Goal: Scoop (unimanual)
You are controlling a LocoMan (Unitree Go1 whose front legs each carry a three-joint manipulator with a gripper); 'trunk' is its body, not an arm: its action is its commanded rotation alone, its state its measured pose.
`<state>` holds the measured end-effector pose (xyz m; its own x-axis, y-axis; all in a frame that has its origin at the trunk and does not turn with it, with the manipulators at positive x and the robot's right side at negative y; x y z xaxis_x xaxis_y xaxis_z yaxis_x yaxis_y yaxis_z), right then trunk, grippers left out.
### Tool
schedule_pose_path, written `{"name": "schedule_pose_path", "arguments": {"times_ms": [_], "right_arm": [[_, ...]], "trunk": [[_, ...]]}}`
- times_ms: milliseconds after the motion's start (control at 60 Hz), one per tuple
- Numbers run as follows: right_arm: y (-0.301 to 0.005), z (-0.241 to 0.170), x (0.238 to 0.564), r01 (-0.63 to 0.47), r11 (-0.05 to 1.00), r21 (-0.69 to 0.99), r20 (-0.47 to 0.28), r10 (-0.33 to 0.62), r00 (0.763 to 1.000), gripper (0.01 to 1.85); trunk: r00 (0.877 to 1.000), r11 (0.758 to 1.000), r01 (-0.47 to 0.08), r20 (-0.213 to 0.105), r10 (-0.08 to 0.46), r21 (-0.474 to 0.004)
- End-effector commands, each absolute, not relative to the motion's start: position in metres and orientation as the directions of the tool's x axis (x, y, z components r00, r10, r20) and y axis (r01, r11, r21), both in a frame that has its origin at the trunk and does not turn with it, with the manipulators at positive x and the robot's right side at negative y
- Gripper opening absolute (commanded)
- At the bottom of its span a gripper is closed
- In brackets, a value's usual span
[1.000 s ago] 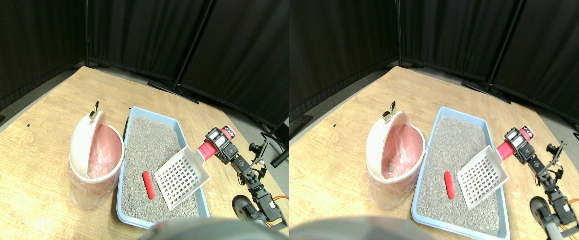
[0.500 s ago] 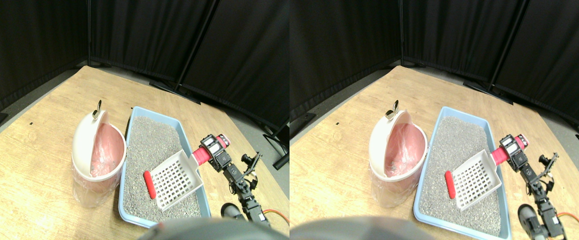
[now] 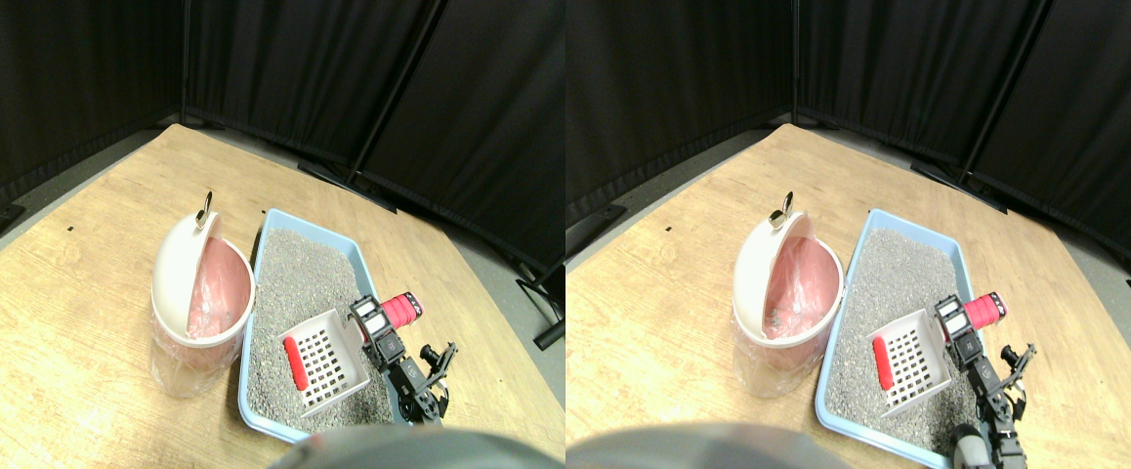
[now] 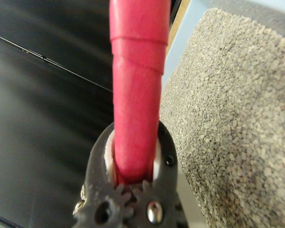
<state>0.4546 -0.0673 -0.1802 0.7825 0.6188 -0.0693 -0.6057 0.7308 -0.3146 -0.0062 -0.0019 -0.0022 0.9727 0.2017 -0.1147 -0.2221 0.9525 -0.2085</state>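
Stereo pair view first: the whole picture has swung since a second ago, so the camera has moved, but the scoop [image 3: 323, 361] has also travelled against the litter. A second ago its white slotted basket sat to the right of the red object [image 3: 294, 362] with a clear gap; half a second ago its front lip had reached it; now the red piece lies right along the basket's left edge, touching it or just inside, hard to tell which. The basket sits lower too, down on the grey litter [image 3: 300, 283] near the tray's near end. The right gripper [image 3: 373, 324] is clamped on the scoop's red wrapped handle [image 3: 399, 311], which points out over the right rim of the blue tray [image 3: 363, 267]. The pink-lined bin [image 3: 200, 303], lid tipped up, stands just beside the tray's left rim, close to the scoop. On room: the far half of the tray is open litter, and the wooden tabletop [image 3: 58, 313] to the left of the bin and beyond the tray lies open up to the black curtains [image 3: 312, 68]. On the right, the tray rim stands near the tabletop's edge.

Wrist view now: the red handle [image 4: 135, 90] fills the middle and runs down into the dark jaw frame [image 4: 133, 190], jaws closed against its sides. Litter [image 4: 228, 118] spreads beside it, bounded by a strip of pale blue tray wall [image 4: 183, 42], with dark curtain on the other side
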Motion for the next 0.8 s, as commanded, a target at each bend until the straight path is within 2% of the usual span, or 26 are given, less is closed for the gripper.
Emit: {"name": "schedule_pose_path", "arguments": {"times_ms": [17, 50, 117, 150, 200, 250, 267, 317, 400, 450, 717, 800], "right_arm": [[-0.063, -0.195, 0.451, -0.696, 0.687, -0.209, -0.133, 0.685, 0.716, 0.12], [-0.066, -0.191, 0.454, -0.663, 0.729, -0.168, -0.15, 0.646, 0.748, 0.05], [-0.073, -0.188, 0.461, -0.65, 0.742, -0.16, -0.123, 0.639, 0.76, 0.05], [-0.078, -0.183, 0.467, -0.612, 0.78, -0.134, -0.125, 0.599, 0.791, 0.05], [-0.082, -0.179, 0.471, -0.602, 0.785, -0.145, -0.118, 0.591, 0.798, 0.05], [-0.091, -0.172, 0.481, -0.547, 0.832, -0.095, -0.07, 0.543, 0.837, 0.05], [-0.091, -0.172, 0.481, -0.547, 0.832, -0.095, -0.07, 0.543, 0.837, 0.05], [-0.1, -0.167, 0.487, -0.5, 0.863, -0.07, -0.045, 0.498, 0.866, 0.05], [-0.113, -0.163, 0.494, -0.459, 0.888, 0.029, -0.007, 0.459, 0.888, 0.05], [-0.126, -0.16, 0.499, -0.382, 0.916, 0.121, 0.0, 0.385, 0.923, 0.05], [-0.158, -0.162, 0.504, -0.283, 0.917, 0.281, 0.036, 0.285, 0.958, 0.05], [-0.163, -0.161, 0.505, -0.284, 0.892, 0.35, 0.071, 0.277, 0.958, 0.05]], "trunk": [[0.963, 0.946, -0.251, -0.152, 0.223, -0.204], [0.963, 0.947, -0.25, -0.151, 0.222, -0.204], [0.965, 0.949, -0.244, -0.149, 0.216, -0.201], [0.966, 0.95, -0.24, -0.151, 0.212, -0.2], [0.967, 0.952, -0.235, -0.151, 0.207, -0.197], [0.968, 0.955, -0.228, -0.148, 0.201, -0.191], [0.969, 0.955, -0.226, -0.148, 0.2, -0.191], [0.971, 0.958, -0.218, -0.144, 0.193, -0.188], [0.973, 0.961, -0.207, -0.143, 0.182, -0.184], [0.974, 0.963, -0.2, -0.14, 0.176, -0.183], [0.979, 0.97, -0.177, -0.135, 0.155, -0.167], [0.979, 0.971, -0.173, -0.133, 0.152, -0.163]]}}
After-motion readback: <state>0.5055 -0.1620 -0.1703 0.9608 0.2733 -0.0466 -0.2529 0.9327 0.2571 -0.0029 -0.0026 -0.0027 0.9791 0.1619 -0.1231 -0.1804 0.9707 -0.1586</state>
